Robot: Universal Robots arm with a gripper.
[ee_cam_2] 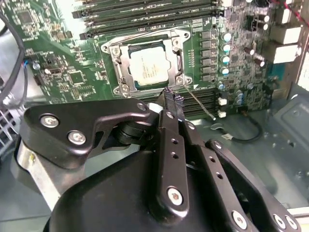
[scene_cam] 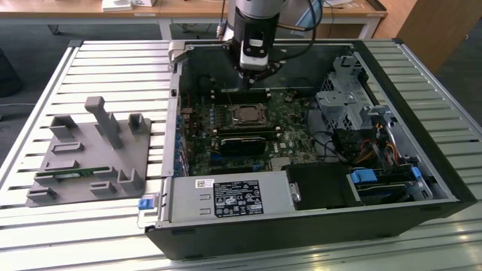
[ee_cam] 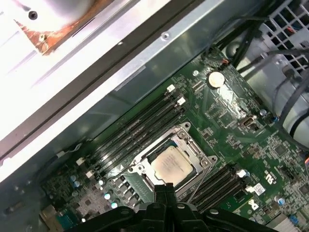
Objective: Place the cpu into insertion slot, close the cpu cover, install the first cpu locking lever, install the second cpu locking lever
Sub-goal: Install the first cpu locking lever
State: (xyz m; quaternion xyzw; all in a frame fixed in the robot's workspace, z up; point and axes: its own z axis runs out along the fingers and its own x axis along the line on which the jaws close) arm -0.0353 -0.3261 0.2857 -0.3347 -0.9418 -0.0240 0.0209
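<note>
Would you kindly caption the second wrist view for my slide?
Gripper hovering beside the cpu, which sits framed by the cpu cover.

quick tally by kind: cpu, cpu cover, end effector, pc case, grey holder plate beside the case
cpu: 1
cpu cover: 1
end effector: 1
pc case: 1
grey holder plate: 1
total: 5

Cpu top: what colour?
The cpu top is pale silver-grey; clearest in the second wrist view.
</note>
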